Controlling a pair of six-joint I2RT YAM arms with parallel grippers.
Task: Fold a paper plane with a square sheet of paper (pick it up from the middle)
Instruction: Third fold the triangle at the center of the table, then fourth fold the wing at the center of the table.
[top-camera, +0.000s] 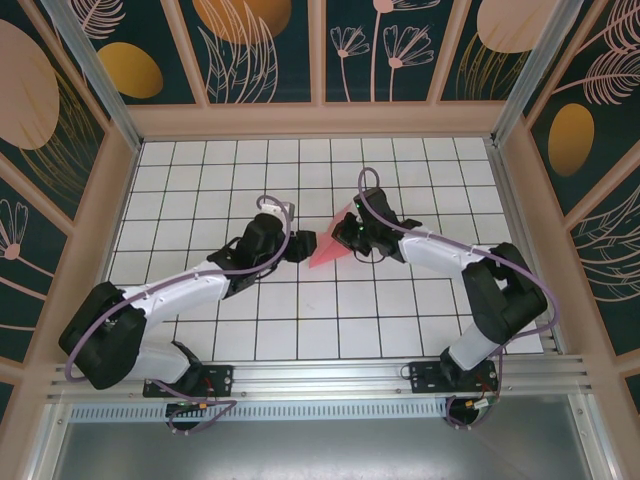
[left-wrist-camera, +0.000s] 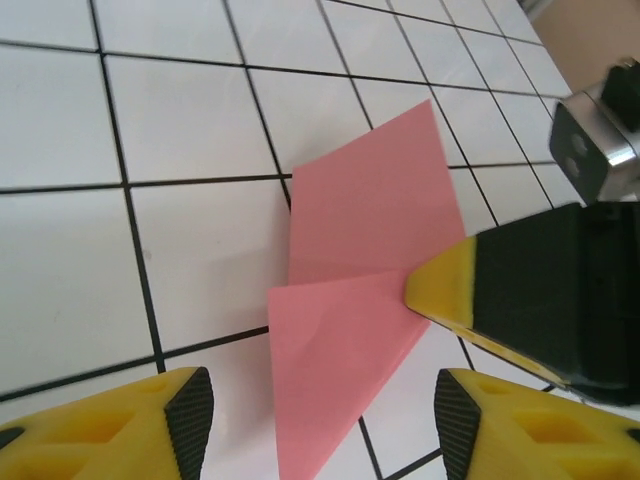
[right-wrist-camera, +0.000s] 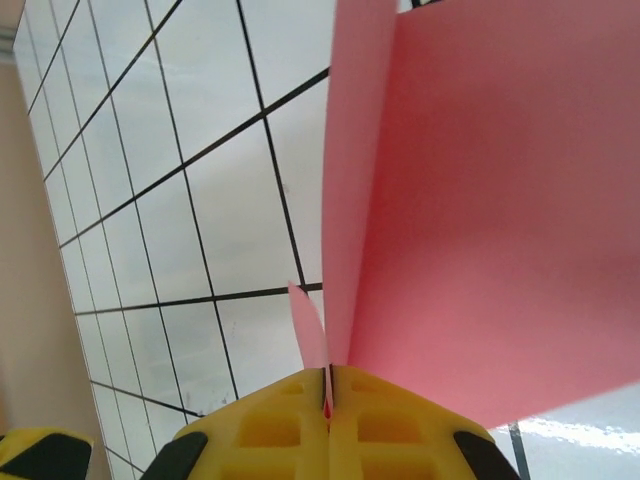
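The pink square sheet of paper (top-camera: 325, 246) is partly folded into a pointed shape with a visible crease. It is lifted over the middle of the white grid table (top-camera: 300, 330). My right gripper (top-camera: 350, 240) is shut on its edge; in the right wrist view the paper (right-wrist-camera: 480, 200) rises from between the closed yellow jaws (right-wrist-camera: 329, 400). My left gripper (top-camera: 298, 244) is just left of the paper and stands open. In the left wrist view its fingers flank the paper's lower point (left-wrist-camera: 330, 380) without touching it, and the right gripper's fingers (left-wrist-camera: 445, 285) press the paper's right edge.
Wooden walls (top-camera: 320, 120) with painted panels ring the table on three sides. A metal rail (top-camera: 320, 378) carries both arm bases at the near edge. Bare grid tiles lie in front of and behind the grippers.
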